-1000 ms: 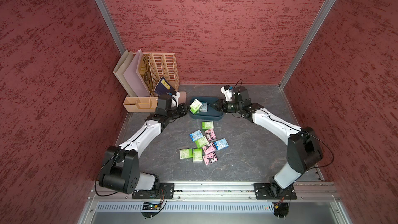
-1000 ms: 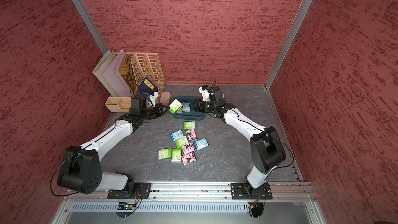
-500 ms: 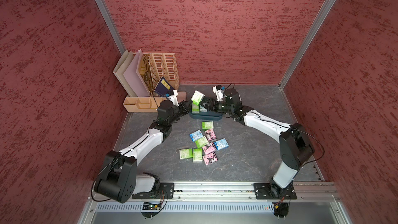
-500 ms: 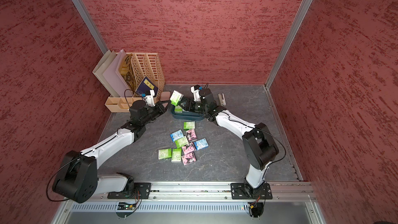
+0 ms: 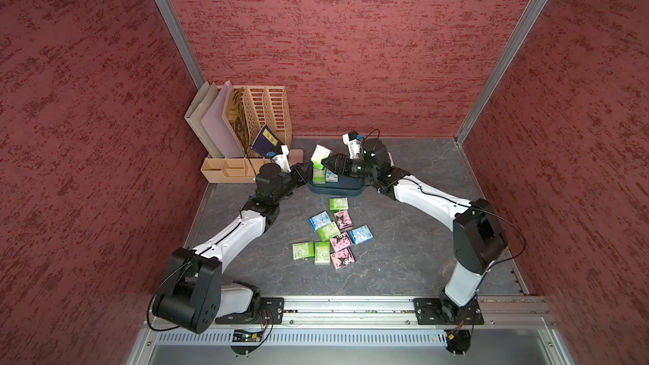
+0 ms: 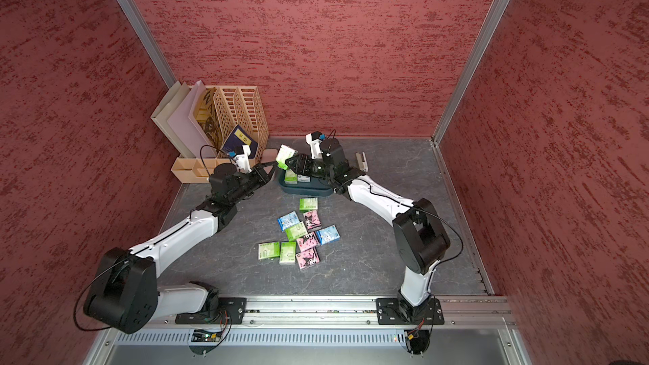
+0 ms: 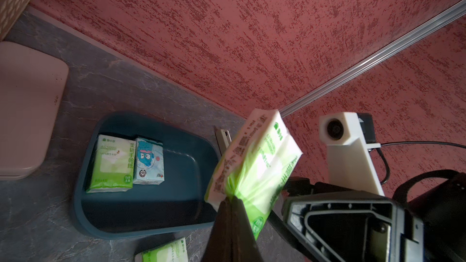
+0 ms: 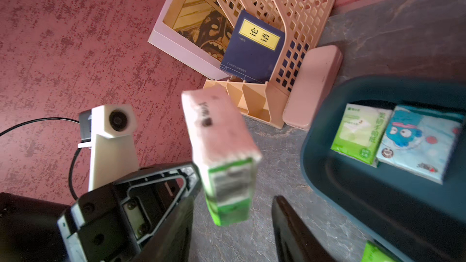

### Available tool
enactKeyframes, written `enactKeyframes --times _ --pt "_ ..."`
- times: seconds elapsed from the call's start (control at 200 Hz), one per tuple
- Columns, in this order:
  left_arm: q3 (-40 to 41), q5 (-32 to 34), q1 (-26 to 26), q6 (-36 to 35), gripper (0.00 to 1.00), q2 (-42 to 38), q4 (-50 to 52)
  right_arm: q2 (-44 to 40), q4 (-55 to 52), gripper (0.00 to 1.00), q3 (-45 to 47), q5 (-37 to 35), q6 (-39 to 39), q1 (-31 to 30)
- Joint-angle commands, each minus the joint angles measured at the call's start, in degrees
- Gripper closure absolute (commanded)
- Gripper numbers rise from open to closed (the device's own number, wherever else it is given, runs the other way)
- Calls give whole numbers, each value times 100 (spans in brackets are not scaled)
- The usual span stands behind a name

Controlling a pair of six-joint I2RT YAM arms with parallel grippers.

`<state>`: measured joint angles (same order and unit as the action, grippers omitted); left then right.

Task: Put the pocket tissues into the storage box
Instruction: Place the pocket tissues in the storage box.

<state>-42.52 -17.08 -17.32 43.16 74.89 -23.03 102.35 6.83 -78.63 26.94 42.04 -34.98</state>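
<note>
Hanging in the air by the end of the box (image 5: 337, 191) (image 6: 305, 192) (image 7: 151, 228) (image 8: 315, 147) that faces the left arm, the green packet (image 5: 320, 155) (image 6: 285, 155) (image 7: 254, 162) (image 8: 222, 152) was tilted and did not touch the box. The left gripper (image 5: 308, 167) (image 6: 272, 166) (image 7: 230, 201) pinched it at its lower edge, with the jaws pressed tight on the wrapper. The right gripper (image 5: 326, 162) (image 6: 290, 162) pointed at the same packet from the other side. Its jaws stood apart at a middle width and did not close on it. Whether one finger touched the wrapper could not be told.

Inside the box, two packets lay flat side by side and touching, one green (image 7: 111, 165) (image 8: 358, 132) and one light blue (image 7: 150, 162) (image 8: 423, 142).

Nine packets (image 5: 328, 231) (image 6: 296, 231) in green, blue and pink lay in a loose group on the table (image 5: 404, 258) (image 6: 368, 261), in front of the box and between the two arms.

A pink case (image 5: 296, 153) (image 8: 312, 84) lay on the table between the box and the file rack (image 5: 267, 114) (image 6: 242, 110) (image 8: 290, 8). A blue book (image 8: 252, 46) leaned in the rack.
</note>
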Motion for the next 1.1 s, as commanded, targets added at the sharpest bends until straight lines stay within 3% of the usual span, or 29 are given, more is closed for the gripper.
enactKeyframes --times 0.0,0.205,0.471,0.491,0.506,0.541,0.561,0.581,0.671,0.807,0.937,1.092 --pt "24 -146 -15 -84 100 -1 -26 146 255 46 -212 82 35 -59" --pt "-1 -197 -15 -105 100 -10 -32 279 150 53 -345 1 38 -75" --pt "-47 -278 -17 -297 100 8 103 298 -158 87 -475 -195 -103 -72" --pt "-77 -278 -17 -375 91 8 171 287 -200 88 -485 -190 -142 -70" --pt "-106 -266 -17 -430 77 1 248 275 -237 89 -501 -196 -173 -70" --pt "-215 -226 -17 -611 40 1 521 252 -354 90 -525 -210 -276 -54" --pt "-298 -179 -9 -712 10 0 717 232 -430 91 -542 -220 -326 -55" --pt "-381 -128 -8 -828 0 -1 924 220 -525 91 -567 -235 -413 -48" --pt "-640 158 76 -1192 0 -21 1675 216 -1124 94 -745 -139 -744 109" --pt "-600 273 351 -1320 0 -198 1871 410 -2375 99 -1129 280 -1188 622" --pt "-714 418 431 -1699 0 -299 2208 951 -3962 100 -1794 521 -1829 1120" --pt "-832 437 479 -1881 0 -222 2417 1646 -5115 100 -2672 541 -2394 1353"
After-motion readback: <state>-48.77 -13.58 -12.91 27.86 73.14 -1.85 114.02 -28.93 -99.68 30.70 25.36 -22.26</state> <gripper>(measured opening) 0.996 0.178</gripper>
